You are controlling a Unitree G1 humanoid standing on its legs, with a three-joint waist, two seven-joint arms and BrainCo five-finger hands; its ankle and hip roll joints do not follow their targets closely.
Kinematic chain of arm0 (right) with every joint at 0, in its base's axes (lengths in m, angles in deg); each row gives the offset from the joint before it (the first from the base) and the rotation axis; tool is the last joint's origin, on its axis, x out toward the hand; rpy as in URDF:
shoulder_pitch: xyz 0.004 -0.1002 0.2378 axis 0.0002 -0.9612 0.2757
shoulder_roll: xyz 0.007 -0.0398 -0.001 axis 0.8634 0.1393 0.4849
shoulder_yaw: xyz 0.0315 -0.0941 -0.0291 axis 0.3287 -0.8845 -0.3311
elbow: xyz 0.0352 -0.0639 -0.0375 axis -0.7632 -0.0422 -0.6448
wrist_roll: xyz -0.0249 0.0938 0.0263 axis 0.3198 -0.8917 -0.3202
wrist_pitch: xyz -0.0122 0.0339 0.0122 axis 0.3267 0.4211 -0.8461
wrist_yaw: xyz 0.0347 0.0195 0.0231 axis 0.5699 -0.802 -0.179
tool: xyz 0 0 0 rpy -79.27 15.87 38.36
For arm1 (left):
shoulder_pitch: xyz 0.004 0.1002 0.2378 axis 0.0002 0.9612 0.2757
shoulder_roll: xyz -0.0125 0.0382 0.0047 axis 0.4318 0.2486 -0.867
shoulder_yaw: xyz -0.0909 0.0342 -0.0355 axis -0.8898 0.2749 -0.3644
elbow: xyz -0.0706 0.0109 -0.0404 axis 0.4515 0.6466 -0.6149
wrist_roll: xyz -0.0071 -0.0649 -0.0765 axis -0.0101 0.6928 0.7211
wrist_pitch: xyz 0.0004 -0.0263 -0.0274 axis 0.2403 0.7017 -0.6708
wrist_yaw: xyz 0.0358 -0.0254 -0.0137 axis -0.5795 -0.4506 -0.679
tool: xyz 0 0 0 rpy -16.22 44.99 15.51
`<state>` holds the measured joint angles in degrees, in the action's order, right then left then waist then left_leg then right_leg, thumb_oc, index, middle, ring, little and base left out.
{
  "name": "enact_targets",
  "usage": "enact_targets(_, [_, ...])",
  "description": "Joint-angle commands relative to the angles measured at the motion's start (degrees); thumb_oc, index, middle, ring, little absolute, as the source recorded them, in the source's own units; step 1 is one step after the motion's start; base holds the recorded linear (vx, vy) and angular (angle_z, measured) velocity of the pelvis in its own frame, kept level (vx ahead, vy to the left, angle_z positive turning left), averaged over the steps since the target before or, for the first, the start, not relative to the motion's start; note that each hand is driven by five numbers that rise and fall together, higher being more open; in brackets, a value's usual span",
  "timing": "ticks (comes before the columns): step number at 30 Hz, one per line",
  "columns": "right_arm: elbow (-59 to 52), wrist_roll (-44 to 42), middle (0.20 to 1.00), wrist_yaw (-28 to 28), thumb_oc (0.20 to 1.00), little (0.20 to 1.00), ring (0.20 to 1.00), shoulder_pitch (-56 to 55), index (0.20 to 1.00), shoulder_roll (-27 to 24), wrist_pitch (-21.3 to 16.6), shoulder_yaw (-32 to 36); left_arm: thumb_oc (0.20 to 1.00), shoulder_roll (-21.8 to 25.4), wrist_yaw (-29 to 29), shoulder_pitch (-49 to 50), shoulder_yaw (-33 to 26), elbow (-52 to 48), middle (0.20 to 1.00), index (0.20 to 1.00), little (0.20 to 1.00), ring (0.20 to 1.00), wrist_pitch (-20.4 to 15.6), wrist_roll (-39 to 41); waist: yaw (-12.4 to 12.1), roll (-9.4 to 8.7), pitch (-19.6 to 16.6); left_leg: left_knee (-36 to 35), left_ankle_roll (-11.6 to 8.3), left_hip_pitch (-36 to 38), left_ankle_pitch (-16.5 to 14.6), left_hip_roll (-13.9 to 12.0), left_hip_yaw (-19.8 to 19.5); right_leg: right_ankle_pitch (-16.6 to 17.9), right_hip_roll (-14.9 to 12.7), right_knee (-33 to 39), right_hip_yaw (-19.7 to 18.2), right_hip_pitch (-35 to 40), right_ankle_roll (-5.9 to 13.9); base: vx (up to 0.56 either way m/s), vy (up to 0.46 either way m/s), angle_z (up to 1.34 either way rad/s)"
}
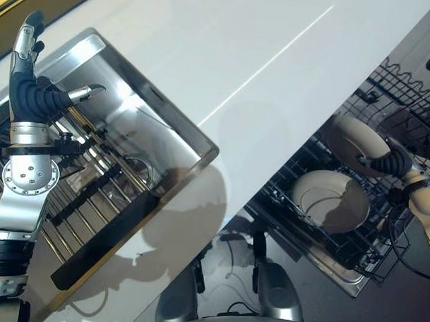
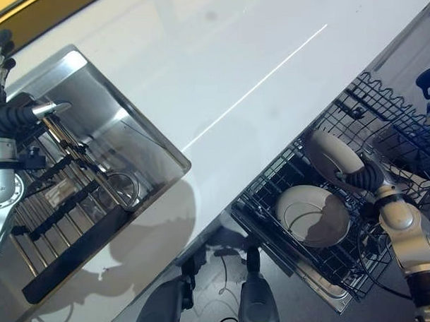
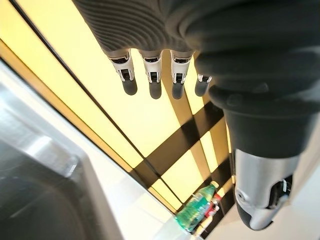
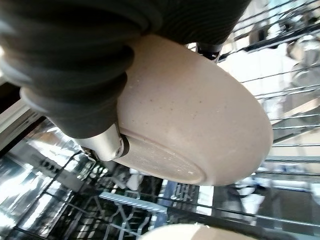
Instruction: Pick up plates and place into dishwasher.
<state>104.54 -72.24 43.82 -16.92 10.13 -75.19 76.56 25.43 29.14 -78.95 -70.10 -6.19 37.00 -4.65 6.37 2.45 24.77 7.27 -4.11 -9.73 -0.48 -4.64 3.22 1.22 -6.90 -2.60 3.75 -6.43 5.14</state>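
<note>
Over the open dishwasher rack (image 1: pixel 387 89), at the robot's right, a beige plate (image 1: pixel 358 143) is held on edge by the right hand (image 1: pixel 390 161); in the right wrist view the thumb (image 4: pixel 107 145) is seen pressed against the plate's underside (image 4: pixel 200 130), so the plate is pinched at its rim. A second plate (image 1: pixel 330 200) is already lying nearly flat in the rack just below the held one, and the two look close, though contact between them cannot be made out.

Above the sink (image 1: pixel 170 142), at the robot's left, the left hand (image 1: pixel 27 84) is raised with its fingers (image 3: pixel 152 82) straight and spread, holding nothing. A dark drying rack (image 1: pixel 103 231) is laid across the sink.

Several risks can be judged from this. If the plate is let go before its rim is seated between the wires, it could tip over and strike the plate beneath, and chipping might follow. If it is lowered at its present tilt, the rim could be caught on a wire and the plate twisted out of the pinch. The grip is made near one edge only, so a slip under the plate's own weight is also possible.
</note>
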Motion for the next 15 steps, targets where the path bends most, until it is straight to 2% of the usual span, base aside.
enact_targets(1, [1.06,-2.34,0.2,0.03,0.2,0.2,0.2,5.53,0.2,-4.24,-1.15,-3.5,1.0,1.88,-2.66,-4.32,1.35,1.13,1.0,1.0,1.0,1.0,-1.33,1.02,-0.28,-0.4,-2.02,7.07,-3.23,-2.94,-2.77,-6.06,-1.27,-1.26,-1.46,-6.44,-2.69,-7.24,0.74,-0.07,-0.049,0.1])
enact_targets(9, [5.83,-5.24,0.2,-1.88,0.2,0.2,0.2,10.24,0.2,-2.01,0.7,-8.21,1.0,1.34,-4.06,-7.36,3.55,2.09,1.0,1.0,1.0,1.0,-2.73,0.21,0.24,2.35,0.96,8.46,-3.4,-6.02,-1.96,-5.31,-1.87,-1.99,-1.06,-8.12,-3.34,-9.97,-0.31,-0.04,0.004,0.01])
enact_targets(15, [20.39,-2.38,0.2,-0.17,0.2,0.2,0.2,14.73,0.2,2.05,-0.26,-16.63,1.0,0.33,-4.25,-12.79,8.0,2.44,1.0,1.0,1.0,1.0,-1.08,0.22,-0.08,4.34,1.78,8.6,-3.37,-6.31,-1.75,-4.8,-1.41,-2.39,-2.02,-8.54,-3.22,-10.33,-0.66,0.0,0.037,0.0])
